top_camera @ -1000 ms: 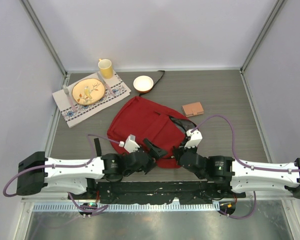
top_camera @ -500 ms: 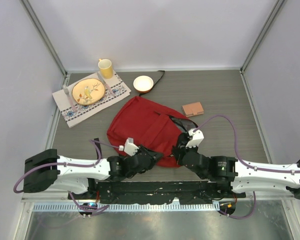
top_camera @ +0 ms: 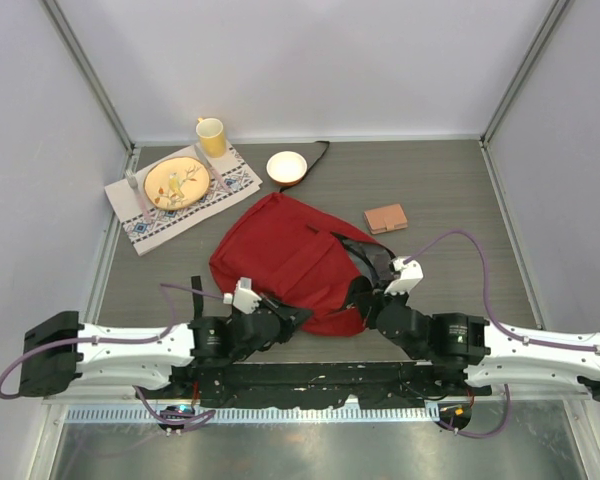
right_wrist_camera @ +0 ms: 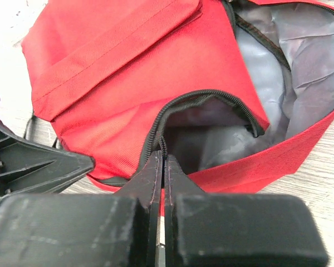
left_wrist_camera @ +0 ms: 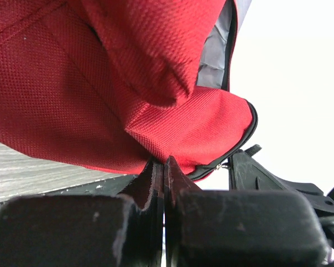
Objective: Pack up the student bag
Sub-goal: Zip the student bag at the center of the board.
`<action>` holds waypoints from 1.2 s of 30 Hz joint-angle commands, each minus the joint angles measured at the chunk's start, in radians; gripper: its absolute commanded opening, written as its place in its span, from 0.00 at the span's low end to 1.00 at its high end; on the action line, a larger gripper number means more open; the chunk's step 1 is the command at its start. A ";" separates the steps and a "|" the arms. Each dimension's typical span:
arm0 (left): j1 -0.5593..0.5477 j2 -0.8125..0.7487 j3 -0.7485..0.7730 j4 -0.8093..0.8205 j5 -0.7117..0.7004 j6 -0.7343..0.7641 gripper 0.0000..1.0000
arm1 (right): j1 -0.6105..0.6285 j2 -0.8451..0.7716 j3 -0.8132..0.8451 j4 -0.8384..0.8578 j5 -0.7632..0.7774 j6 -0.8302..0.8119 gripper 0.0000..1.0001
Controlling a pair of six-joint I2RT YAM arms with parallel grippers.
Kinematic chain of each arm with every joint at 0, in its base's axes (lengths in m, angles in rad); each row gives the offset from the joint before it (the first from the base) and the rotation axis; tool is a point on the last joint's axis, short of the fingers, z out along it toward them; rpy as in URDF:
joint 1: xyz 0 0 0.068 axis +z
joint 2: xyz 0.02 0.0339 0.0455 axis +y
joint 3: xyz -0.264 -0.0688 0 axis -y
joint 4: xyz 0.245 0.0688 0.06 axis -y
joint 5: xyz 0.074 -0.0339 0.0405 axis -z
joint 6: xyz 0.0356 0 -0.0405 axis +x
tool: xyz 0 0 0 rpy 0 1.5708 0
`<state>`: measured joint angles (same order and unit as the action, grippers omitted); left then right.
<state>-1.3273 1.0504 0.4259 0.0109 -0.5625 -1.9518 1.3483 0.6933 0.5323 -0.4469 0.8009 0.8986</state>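
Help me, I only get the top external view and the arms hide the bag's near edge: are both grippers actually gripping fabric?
Observer: The left wrist view shows the left gripper shut on the red edge of the student bag, beside a zipper.
Operator: And the right?
Observer: The right gripper is shut on the zippered rim of the main compartment, which gapes open.
Operator: Anything inside?
Observer: Only grey lining shows.

plate (top_camera: 154, 187) behind-left — student bag (top_camera: 280, 252) centre
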 commanded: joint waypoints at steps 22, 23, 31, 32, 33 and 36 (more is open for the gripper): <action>0.010 -0.437 -0.096 -0.426 -0.094 0.255 0.08 | -0.003 -0.141 0.005 0.111 -0.029 -0.159 0.01; 0.010 -0.417 -0.090 -0.378 -0.088 0.273 0.24 | -0.003 -0.123 0.008 0.116 -0.040 -0.158 0.01; 0.011 -0.156 0.020 0.055 0.013 0.266 1.00 | -0.002 -0.066 -0.009 0.112 -0.040 -0.084 0.01; 0.008 -0.118 0.020 0.061 0.033 0.169 1.00 | -0.001 -0.066 -0.011 0.112 -0.034 -0.083 0.01; 0.008 -0.101 0.013 0.130 0.051 0.147 1.00 | -0.001 -0.066 -0.011 0.111 -0.035 -0.079 0.01; -0.010 -0.023 0.016 0.210 0.059 0.076 1.00 | -0.001 -0.058 -0.020 0.114 -0.042 -0.067 0.01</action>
<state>-1.3209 0.9546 0.4171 0.0158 -0.5316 -1.7638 1.3460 0.6392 0.5175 -0.4076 0.7494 0.7975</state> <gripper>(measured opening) 0.994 0.040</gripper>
